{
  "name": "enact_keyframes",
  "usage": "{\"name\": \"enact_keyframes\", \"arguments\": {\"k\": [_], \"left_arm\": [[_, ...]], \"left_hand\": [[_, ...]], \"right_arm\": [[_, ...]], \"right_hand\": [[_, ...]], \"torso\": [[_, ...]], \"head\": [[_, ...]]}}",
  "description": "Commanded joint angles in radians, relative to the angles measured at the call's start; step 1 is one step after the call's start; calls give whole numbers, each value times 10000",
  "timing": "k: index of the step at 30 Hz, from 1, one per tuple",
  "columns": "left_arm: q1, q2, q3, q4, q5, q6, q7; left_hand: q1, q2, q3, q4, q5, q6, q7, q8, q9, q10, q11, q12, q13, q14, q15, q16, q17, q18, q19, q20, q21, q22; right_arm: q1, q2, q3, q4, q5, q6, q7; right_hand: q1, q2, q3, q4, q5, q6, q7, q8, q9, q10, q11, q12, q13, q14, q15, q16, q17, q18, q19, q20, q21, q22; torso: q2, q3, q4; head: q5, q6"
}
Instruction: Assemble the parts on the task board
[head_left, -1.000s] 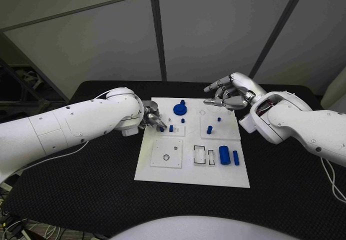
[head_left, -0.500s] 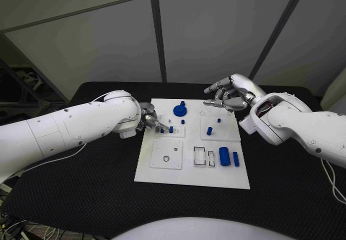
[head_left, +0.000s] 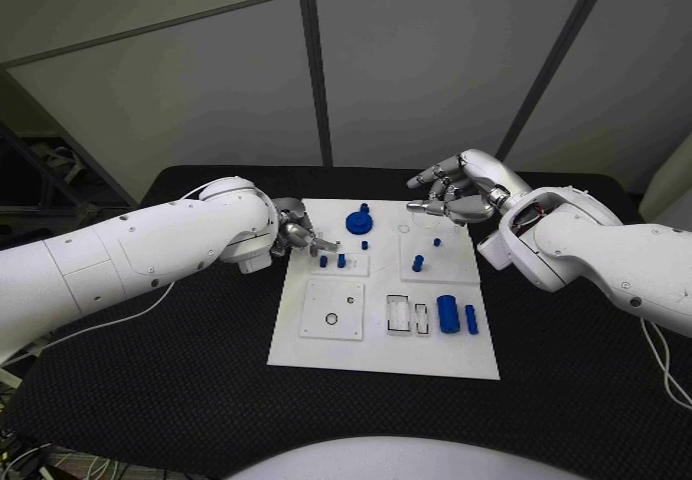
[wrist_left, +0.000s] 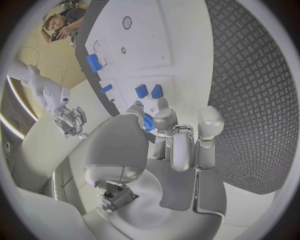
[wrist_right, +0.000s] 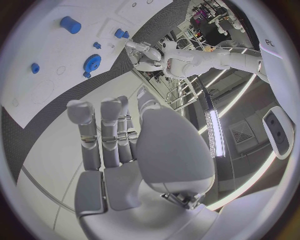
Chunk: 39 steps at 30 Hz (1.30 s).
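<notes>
Here your left hand (head_left: 300, 236) hovers empty, fingers apart, beside two small blue pegs (head_left: 332, 261) standing in the task board (head_left: 384, 352), while your right hand (head_left: 459, 196), fingers curled on nothing, waits beyond its far edge.

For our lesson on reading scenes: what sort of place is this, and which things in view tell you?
Probably a robotics lab or test cell: a black table bearing a white task board with small blue parts, plain grey partition panels behind, and two white robot arms.

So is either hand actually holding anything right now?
No. The left hand and right hand both hold nothing; two blue pegs stand free beside the left hand.
</notes>
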Motion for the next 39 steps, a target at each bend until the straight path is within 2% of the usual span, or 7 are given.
{"name": "enact_keyframes", "arguments": {"k": [1, 5, 8, 11, 14, 22, 39], "left_arm": [[60, -31, 46, 55, 737, -640, 717], [132, -31, 79, 78, 1137, -1223, 1705], [179, 71, 87, 5, 1184, -1756, 2836], [202, 272, 59, -152, 909, -2171, 3877], [213, 497, -60, -307, 357, -2509, 4705], [222, 988, -425, -722, -1436, -2905, 5628], [164, 1861, -852, -1678, -3377, -2030, 5145]], "left_hand": [[221, 35, -179, 4, -54, -345, 112, -274, -225, -638, 161, -2225, -844, 446, 231, -614, 616, 285, -727, 105, -889, -924], [1001, 142, -241, -173, -41, -1296, 559, -479, -1066, -1956, 536, -4676, -2011, -25, 559, -1549, -410, 480, -1629, 354, -2117, -2110], [2534, 220, 61, -806, -3, -1973, 915, -544, -2238, -2939, 932, -5692, -3060, -2012, 907, -4946, -3973, 459, -2477, 648, -3162, -2798], [3706, 166, 353, -1287, 11, -2022, 1178, -553, -3463, -3200, 1163, -6576, -4658, -3183, 1170, -6734, -5523, 480, -2965, 849, -3970, -3239], [4378, -49, 705, -1496, 978, -1948, 1212, -539, -4704, -3389, 1269, -6618, -6622, -3250, 1274, -7307, -6052, 548, -2986, 1012, -4375, -3479], [4498, -392, 1119, -1747, 1023, -1616, 1252, -505, -6752, -3272, 1354, -6600, -9681, -2636, 1270, -7509, -6642, 664, -2585, 1103, -4337, -3391], [4070, -394, 1229, -2129, 1060, -1232, 1188, -469, -8197, -2991, 1318, -6529, -11514, -1215, 1161, -4437, -4475, 650, -1871, 1052, -3550, -2742]], "right_arm": [[18, -10, 5, -2, 133, -35, 92], [18, -16, 5, -11, 145, -41, 90], [18, -22, 5, -15, 148, -49, 84], [18, -24, 5, -23, 149, -60, 75], [19, -20, 5, -30, 149, -68, 71], [19, 0, 5, -31, 146, -97, 76], [19, 27, 5, -20, 139, -85, 82]], "right_hand": [[-96, -15, -4, 43, 63, 38, 4, -41, -15, -31, 0, 43, -12, 70, 5, -20, 12, 81, 72, 13, -39, -6], [-106, -13, -4, 45, 64, 38, 4, -41, -15, -30, 1, 46, -13, 72, 5, -20, 16, 81, 73, 14, -40, -6], [-112, -12, -5, 45, 65, 38, 4, -41, -15, -30, 1, 48, -14, 74, 5, -19, 20, 81, 76, 14, -40, -4], [-113, -12, -5, 44, 66, 38, 4, -41, -15, -30, 0, 48, -14, 74, 5, -22, 18, 80, 78, 14, -36, 0], [-111, -13, -4, 41, 67, 38, 3, -40, -15, -30, 0, 49, -15, 75, 4, -22, 20, 80, 78, 14, -39, -2], [-84, 15, 24, 16, 79, 44, -2, -37, -13, -29, -8, 60, -21, 86, 1, -22, 40, 78, 92, 13, -36, 9], [-39, 33, 53, -14, 90, 49, -7, -34, -12, -33, -13, 69, -29, 96, -4, -27, 57, 78, 103, 10, -43, 11]], "torso": [[3, 1, 0], [2, 0, -1], [8, 3, 4], [10, 7, 3], [15, 4, -19], [10, 7, -8], [3, -2, -5]], "head": [[-13, 25], [-37, 38], [-75, 65], [-120, 104], [-134, 132], [-170, 141], [-245, 144]]}}
